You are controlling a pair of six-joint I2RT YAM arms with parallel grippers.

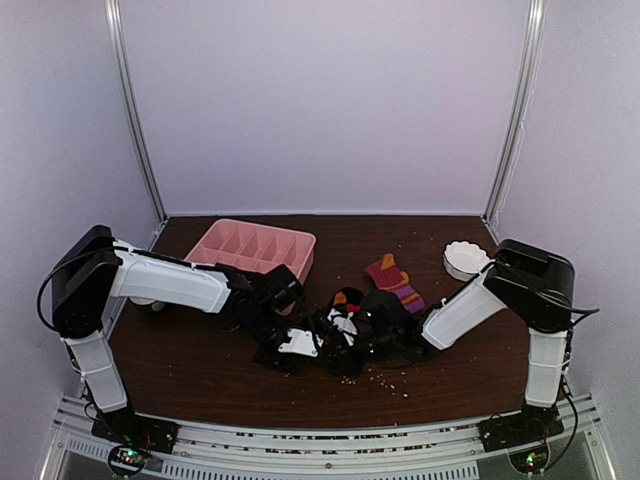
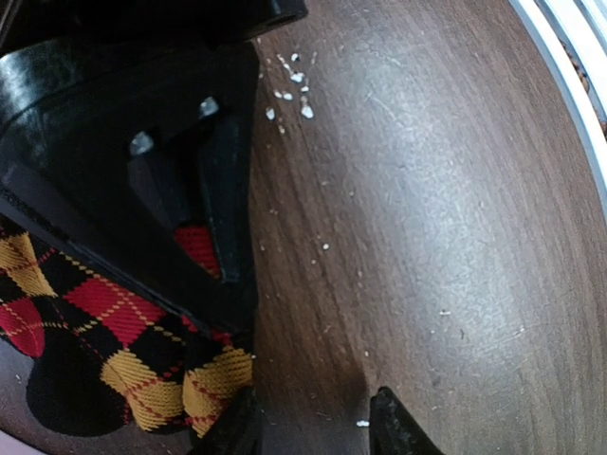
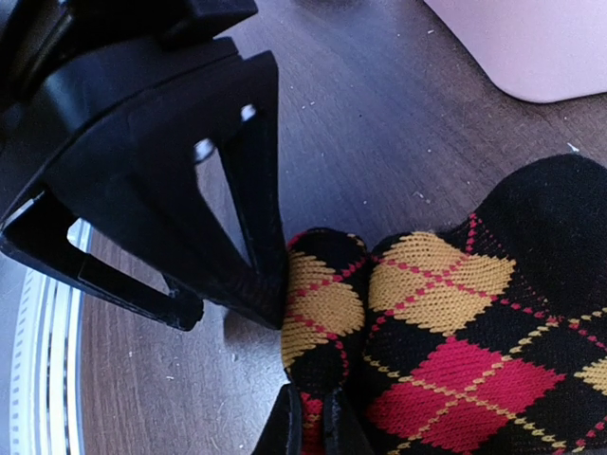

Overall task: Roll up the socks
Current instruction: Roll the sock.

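Right fingers [image 3: 281, 432] are closed, pinching a fold of the argyle sock [image 3: 446, 360], which is black, red and yellow. The fabric is squeezed thin between the tips, and the right wrist view shows a red bit caught between them.

Left fingers [image 2: 396, 434] are spread with nothing between them, only bare tabletop [image 2: 427, 237] in the gap. One finger sits against the sock's edge. In the right wrist view that tip touches the rolled-over end of the sock.

The rest of the argyle sock lies flat on the tabletop, bunched into two rounded folds next to the pinch point.

The two sets of fingers meet nose to nose mid-tabletop, toward the near edge, with both arms reaching inward. The argyle sock is right there between them.

The striped sock [image 1: 393, 280], in purple, orange and dark red, lies just behind the fingers toward the right, with nothing gripping it. Can't tell from overhead whether it touches the argyle one.

Pink tray [image 1: 208, 243] is at back left and white bowl [image 1: 463, 262] at back right, with the striped sock between them. Pale crumbs [image 2: 294, 90] are scattered on the wood near the fingers.
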